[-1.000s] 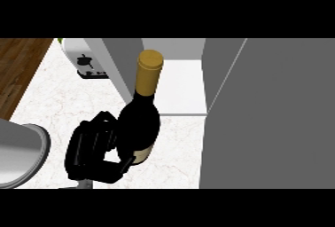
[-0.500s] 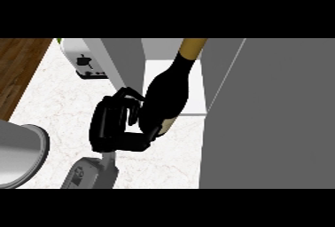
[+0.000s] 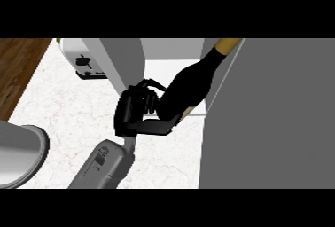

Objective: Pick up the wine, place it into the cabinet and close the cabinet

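Note:
The wine bottle is dark with a gold-capped neck and leans toward the upper right. Its neck reaches up beside the grey cabinet door. My left hand is shut on the bottle's lower body, with fingers curled over the top and the thumb underneath. The bottle is held off the counter in front of the cabinet's pale opening. The bottle's base is hidden by the hand. My right hand does not show.
A white toaster stands at the back left on the white marble counter. A grey upright panel borders the opening on the left. A grey rounded shape fills the lower left corner. Wooden floor lies beyond the counter's left edge.
My left hand has carried the bottle away from me and to the right, toward the cabinet opening. The bottle has tilted more, its neck now beside the door.

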